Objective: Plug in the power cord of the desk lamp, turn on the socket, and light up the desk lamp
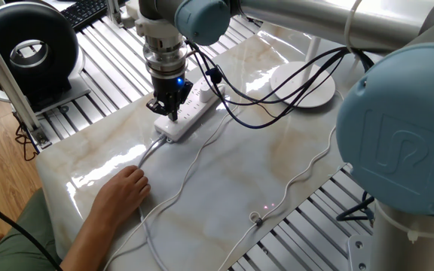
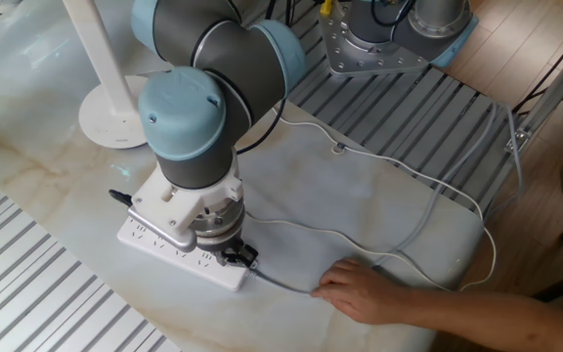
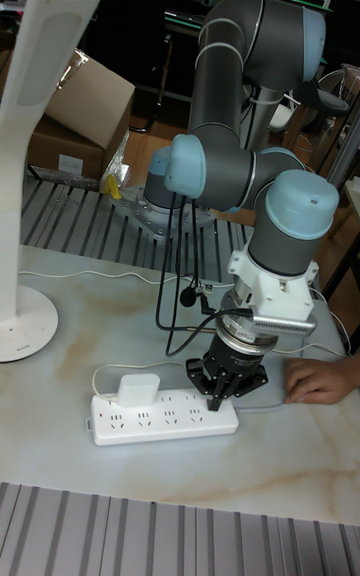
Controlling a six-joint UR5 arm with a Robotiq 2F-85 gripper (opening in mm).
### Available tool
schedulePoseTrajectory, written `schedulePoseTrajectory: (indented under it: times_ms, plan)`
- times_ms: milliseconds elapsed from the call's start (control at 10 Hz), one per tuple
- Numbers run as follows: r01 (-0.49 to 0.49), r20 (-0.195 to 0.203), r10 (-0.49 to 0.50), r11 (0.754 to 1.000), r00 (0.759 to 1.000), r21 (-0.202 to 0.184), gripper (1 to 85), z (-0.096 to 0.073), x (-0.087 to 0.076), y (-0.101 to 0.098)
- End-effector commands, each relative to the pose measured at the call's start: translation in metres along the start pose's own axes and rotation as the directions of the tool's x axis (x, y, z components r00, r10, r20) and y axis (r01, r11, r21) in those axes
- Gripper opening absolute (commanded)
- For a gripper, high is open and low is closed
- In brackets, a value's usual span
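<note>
The socket is a long white power strip lying on the marble table, also seen as the socket and the socket. A square white plug block sits in an outlet near its left end, and the thin power cord trails across the table. My gripper points straight down at the strip's other end, fingers shut together, tips at or just above its top; contact is unclear. It is my gripper in one fixed view and my gripper in the other. The desk lamp stands at the left, unlit.
A person's hand rests on the table on the strip's thicker pale cable. A black ring-shaped device sits beyond the table's corner. Black robot cables hang over the lamp's disc base. Slatted aluminium frame surrounds the marble top.
</note>
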State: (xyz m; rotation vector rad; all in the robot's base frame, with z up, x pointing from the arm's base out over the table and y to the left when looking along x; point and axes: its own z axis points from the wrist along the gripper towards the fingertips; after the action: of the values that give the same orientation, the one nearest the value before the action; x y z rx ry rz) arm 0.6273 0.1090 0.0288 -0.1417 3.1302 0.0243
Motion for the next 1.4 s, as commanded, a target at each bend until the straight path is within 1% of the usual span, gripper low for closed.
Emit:
schedulePoseTrajectory:
  times_ms: [0,200,300,400,500,700,800,1000,1100,1300]
  plan:
    - [-0.002,0.003,0.002,1.000,1.000,-0.008,1.0,0.003,-0.001,0.001]
    - [0.001,0.001,-0.001,1.000,1.000,-0.008,1.0,0.003,-0.001,0.001]
    - [0.004,-0.005,-0.004,1.000,1.000,-0.001,1.0,0.001,0.001,0.001]
    - [0.008,-0.033,-0.008,1.000,0.999,0.001,1.0,-0.010,0.005,0.001]
    - [0.011,-0.048,-0.011,1.000,0.999,-0.011,1.0,-0.020,0.007,0.003]
    - [0.028,-0.043,-0.028,1.000,0.999,0.002,1.0,-0.021,0.004,-0.002]
    - [0.034,-0.047,-0.034,0.999,0.998,0.005,1.0,-0.028,0.003,-0.004]
    - [0.043,-0.065,-0.043,0.999,0.997,-0.006,1.0,-0.052,0.003,-0.009]
    - [0.044,-0.072,-0.045,0.999,0.996,-0.012,1.0,-0.059,0.002,-0.013]
    - [0.060,-0.069,-0.059,0.998,0.996,0.003,1.0,-0.060,-0.003,-0.024]
